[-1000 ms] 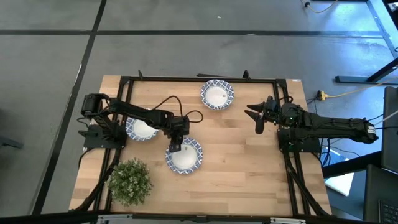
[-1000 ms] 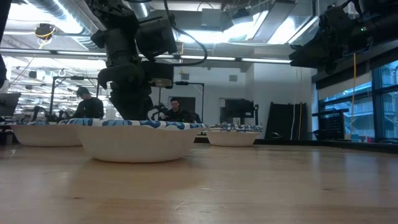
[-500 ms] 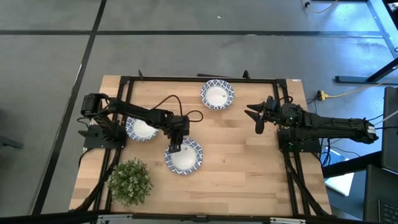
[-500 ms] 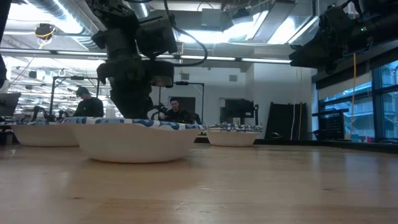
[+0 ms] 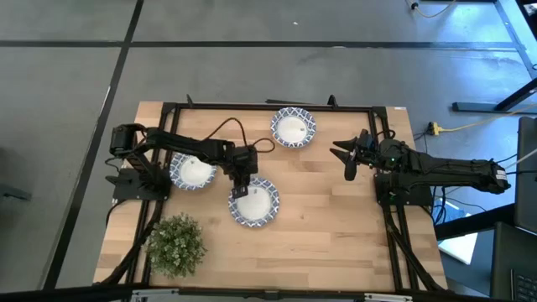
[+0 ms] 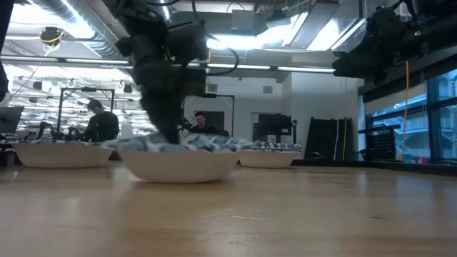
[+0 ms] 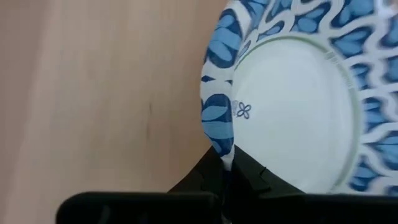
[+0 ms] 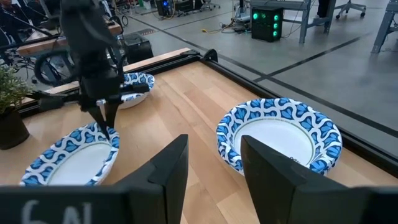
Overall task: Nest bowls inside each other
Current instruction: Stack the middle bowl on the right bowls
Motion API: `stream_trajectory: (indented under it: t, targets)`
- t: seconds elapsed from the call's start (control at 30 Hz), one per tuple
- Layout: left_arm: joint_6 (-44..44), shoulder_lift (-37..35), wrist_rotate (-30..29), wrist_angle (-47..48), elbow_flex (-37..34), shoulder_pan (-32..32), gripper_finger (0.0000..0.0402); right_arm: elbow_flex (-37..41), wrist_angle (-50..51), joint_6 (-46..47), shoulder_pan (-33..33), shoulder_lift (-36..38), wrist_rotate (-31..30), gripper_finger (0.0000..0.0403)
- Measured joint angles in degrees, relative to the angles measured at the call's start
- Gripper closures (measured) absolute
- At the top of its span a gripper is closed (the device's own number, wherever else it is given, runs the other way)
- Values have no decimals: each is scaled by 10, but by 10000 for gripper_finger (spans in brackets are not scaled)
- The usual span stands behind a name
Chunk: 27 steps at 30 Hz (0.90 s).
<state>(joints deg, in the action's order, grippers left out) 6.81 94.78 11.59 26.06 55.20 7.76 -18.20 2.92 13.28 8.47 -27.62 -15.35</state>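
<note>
Three white bowls with blue-and-white patterned rims show in the high view. One bowl (image 5: 293, 127) sits near the far edge, one (image 5: 193, 172) lies partly under the left arm, and one (image 5: 254, 202) sits at the table's middle. My left gripper (image 5: 241, 186) is shut on the middle bowl's rim (image 7: 217, 124). That bowl (image 6: 178, 158) is tilted, its far side lifted off the table. My right gripper (image 5: 348, 157) hangs open above the table's right side, right of the far bowl (image 8: 280, 140), touching nothing. My left gripper pinches the middle bowl's rim (image 7: 219, 138) on the side toward the left bowl, one finger inside the bowl and one outside. The fingers (image 6: 166, 132) come from above, pointing down. The bowl is tipped, with its gripped side off the table.
A green leafy plant (image 5: 176, 245) stands near the table's near left corner. A black frame (image 5: 268, 106) runs along the table's edges. Bare wood lies right of and nearer than the middle bowl. People sit in the room beyond the table (image 6: 100, 121).
My left gripper has moved toward the table's right and far edges and has shut on the rim. The middle bowl has slid along the table with it, a short way right and farther away. The other two bowls have stayed put.
</note>
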Motion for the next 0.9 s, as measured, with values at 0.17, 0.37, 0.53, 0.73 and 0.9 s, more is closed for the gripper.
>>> stream_trajectory:
  t: [0.17, 0.37, 0.53, 0.73, 0.9]
  targets:
    - [-40, 0, 4, 5, 55, 23, 400, 0, 3, 0, 0, 0, 0, 253]
    - [-60, 0, 4, 10, 122, 68, 400, 0, 25, 0, 0, 0, 1, 253]
    - [-76, 0, 5, 18, 186, 126, 401, 0, 25, 0, 0, 0, 1, 253]
    - [-88, 3, 3, -1, 255, 189, 401, 0, 25, -19, 0, 0, 1, 253]
    - [-86, 34, 3, -4, 288, 223, 401, 0, 25, -40, 0, 0, 1, 253]
